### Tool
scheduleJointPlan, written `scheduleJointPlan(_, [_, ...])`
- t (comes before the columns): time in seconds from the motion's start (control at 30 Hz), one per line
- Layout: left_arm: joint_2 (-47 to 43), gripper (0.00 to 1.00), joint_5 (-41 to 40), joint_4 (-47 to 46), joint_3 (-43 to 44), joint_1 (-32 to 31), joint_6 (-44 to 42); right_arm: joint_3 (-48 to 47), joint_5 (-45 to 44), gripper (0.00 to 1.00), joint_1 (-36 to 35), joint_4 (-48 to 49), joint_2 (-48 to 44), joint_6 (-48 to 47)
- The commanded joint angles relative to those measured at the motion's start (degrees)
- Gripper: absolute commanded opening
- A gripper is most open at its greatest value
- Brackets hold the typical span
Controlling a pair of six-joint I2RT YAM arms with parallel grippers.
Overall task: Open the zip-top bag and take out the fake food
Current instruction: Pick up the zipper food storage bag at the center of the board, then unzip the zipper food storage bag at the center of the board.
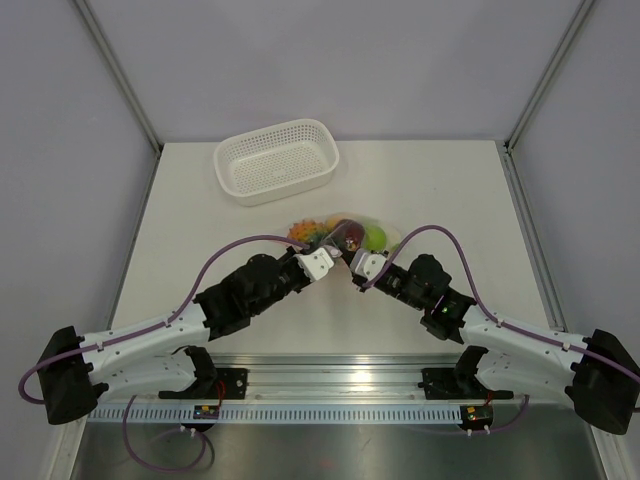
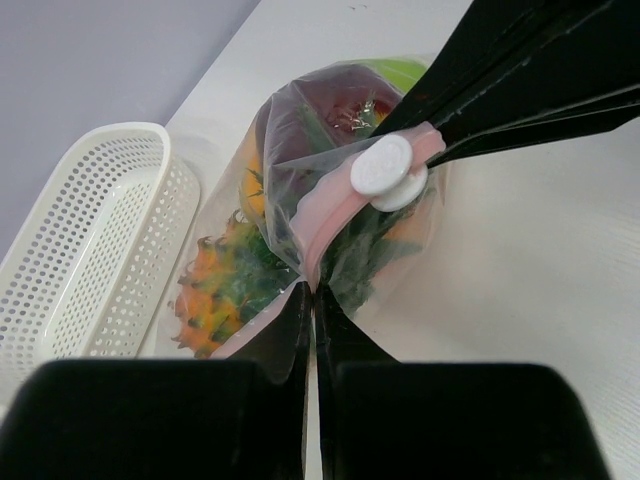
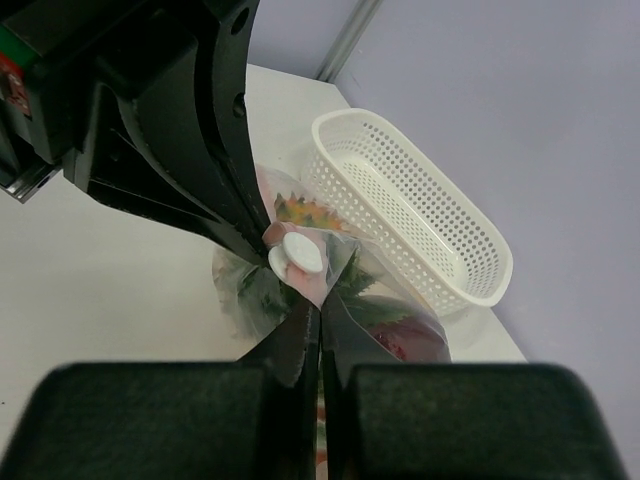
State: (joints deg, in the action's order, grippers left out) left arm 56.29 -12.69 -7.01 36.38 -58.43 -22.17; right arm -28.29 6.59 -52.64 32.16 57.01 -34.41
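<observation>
My left gripper (image 2: 312, 295) and right gripper (image 3: 320, 315) each pinch the pink strip (image 2: 320, 215) of the zip-top bag (image 2: 300, 120). The white slider (image 2: 385, 172) sits on that strip, between them.

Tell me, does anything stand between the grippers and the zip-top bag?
Nothing visible does. The left gripper and right gripper both pinch the pink zip strip of the zip-top bag, either side of its white slider.

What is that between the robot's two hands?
The pink zip strip of the zip-top bag, with its white slider, stretches between the left hand and right hand, each shut on it. The left wrist view shows it best.
</observation>
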Motion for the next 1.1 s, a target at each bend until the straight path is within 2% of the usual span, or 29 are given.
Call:
scheduleJointPlan(0.0, [-1.8,0.0,-0.9,-4.2,1.1,0.3,0.5,-1.8,-0.8,0.0,-0.4,2.5,-0.4,2.8])
scheduleJointPlan(0.07, [-2.0,0.0,-0.6,-4.1,1.2,0.2,0.7,-2.8,-0.7,0.0,-0.4,0.2,-0.7,4.2])
scheduleJointPlan(0.17, [-3.0,0.07,0.2,-3.7,1.1,0.3,1.2,-5.3,-0.5,0.0,-0.4,-4.9,-0.7,7.2])
scheduleJointPlan(0.2, [-3.5,0.15,0.6,-3.7,1.0,0.2,1.3,-6.2,-0.8,0.0,-0.3,-6.6,-0.4,8.8])
scheduleJointPlan(0.27, [-4.6,0.22,1.1,-3.8,0.4,0.2,1.7,-8.7,-3.1,0.0,-0.4,-11.1,-0.2,11.2])
scheduleJointPlan(0.4, [-10.5,0.27,1.7,-6.5,-3.0,0.2,1.8,-10.6,-4.0,0.0,-0.3,-14.5,-0.5,15.6])
scheduleJointPlan(0.53, [-13.8,0.39,4.9,-9.9,-5.4,0.2,1.3,-11.7,-4.0,0.0,-0.3,-16.9,-0.6,18.6])
scheduleJointPlan(0.7, [-12.7,0.43,8.3,-10.4,-5.1,0.2,-0.1,-14.7,-0.2,0.0,-0.4,-22.5,-0.4,21.8])
scheduleJointPlan(0.9, [-11.8,0.44,12.2,-10.7,-5.2,0.2,-1.5,-18.7,-2.9,0.0,-0.4,-27.2,0.6,28.2])
scheduleJointPlan(0.93, [-11.9,0.46,12.3,-10.8,-5.4,0.1,-1.6,-19.2,-3.0,0.0,-0.4,-27.9,0.8,28.4])
scheduleJointPlan(0.97, [-12.2,0.55,12.5,-11.0,-5.5,0.1,-1.6,-20.0,-2.8,0.0,-0.3,-28.6,1.5,28.8])
scheduleJointPlan(1.07, [-13.0,0.62,15.1,-11.1,-5.9,0.1,-1.8,-21.0,-1.5,0.0,-0.3,-30.8,2.0,29.1])
